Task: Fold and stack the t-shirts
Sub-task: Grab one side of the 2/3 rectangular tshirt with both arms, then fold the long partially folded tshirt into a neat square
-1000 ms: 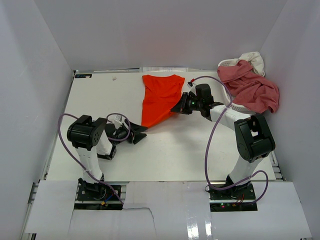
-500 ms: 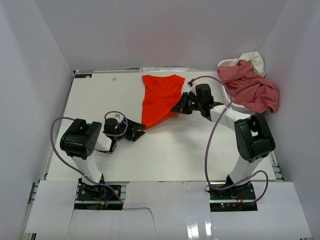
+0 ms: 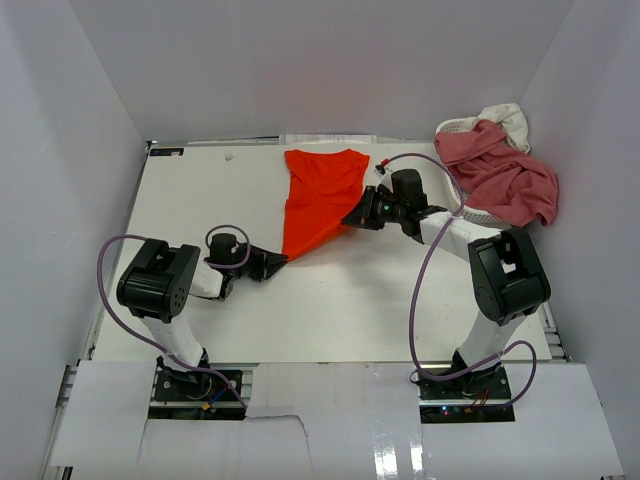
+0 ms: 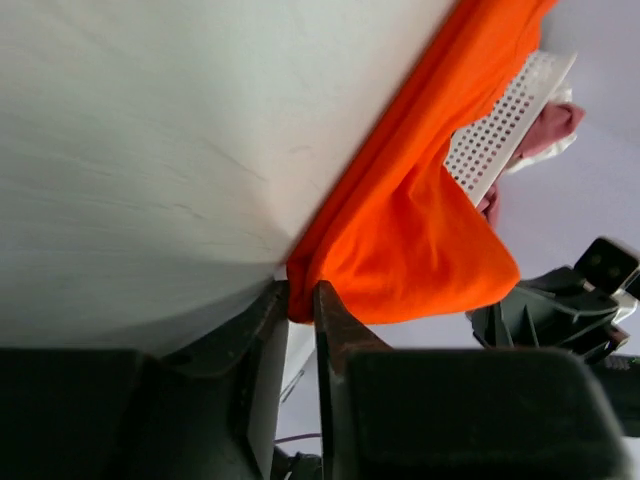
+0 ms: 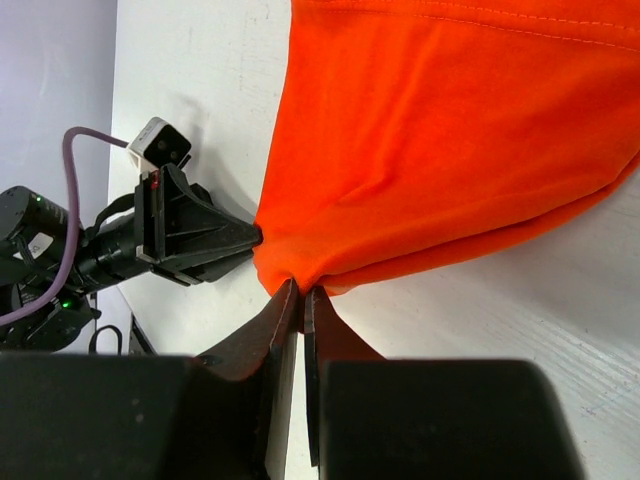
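The orange shirt is spread on the surface towards 12 o'clock, its 4 o'clock edge clenched in the right end effector, while its 7 o'clock corner is seen between the narrow jaws of the left end effector; whether that corner is truly grasped cannot be told. Only the tip of the cloth is caught there, so it could be lost once the shirt is lifted or pulled taut, and a lopsided, bunched fold would be left.

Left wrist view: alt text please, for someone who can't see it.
The left gripper brackets a corner of the orange t-shirt on the white table. Behind, a white perforated basket and the right gripper.
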You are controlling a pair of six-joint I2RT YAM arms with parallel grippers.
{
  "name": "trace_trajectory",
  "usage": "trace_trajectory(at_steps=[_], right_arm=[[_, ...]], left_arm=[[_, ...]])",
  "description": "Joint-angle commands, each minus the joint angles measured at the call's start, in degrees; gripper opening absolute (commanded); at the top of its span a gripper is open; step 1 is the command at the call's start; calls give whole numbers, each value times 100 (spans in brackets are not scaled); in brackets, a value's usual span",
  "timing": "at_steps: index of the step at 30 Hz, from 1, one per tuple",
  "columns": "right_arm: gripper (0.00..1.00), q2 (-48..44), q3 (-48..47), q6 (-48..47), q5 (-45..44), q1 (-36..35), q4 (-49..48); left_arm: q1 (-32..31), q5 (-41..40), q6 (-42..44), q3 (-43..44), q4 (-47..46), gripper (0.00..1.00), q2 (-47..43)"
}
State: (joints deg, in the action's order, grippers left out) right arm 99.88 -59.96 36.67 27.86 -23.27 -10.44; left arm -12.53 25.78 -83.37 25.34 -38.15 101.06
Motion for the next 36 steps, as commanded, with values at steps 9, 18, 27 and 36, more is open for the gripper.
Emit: trace_trajectory(at_steps=[9, 18, 27, 36], right_arm=[[8, -521, 423, -63, 53, 33, -257], [8, -1136, 1452, -1, -43, 15, -354], [8, -1576, 2348, -89, -70, -99, -284], [8, -2384, 3578, 25, -237, -442, -266]], left_arm=[[32, -854, 470, 5, 1169, 6, -33], [-73, -1101, 1709, 497, 2178, 0, -779], [-390, -1603, 2843, 815, 3595, 0, -1720], [-1242, -1822, 2950, 437, 4667, 0, -3222]])
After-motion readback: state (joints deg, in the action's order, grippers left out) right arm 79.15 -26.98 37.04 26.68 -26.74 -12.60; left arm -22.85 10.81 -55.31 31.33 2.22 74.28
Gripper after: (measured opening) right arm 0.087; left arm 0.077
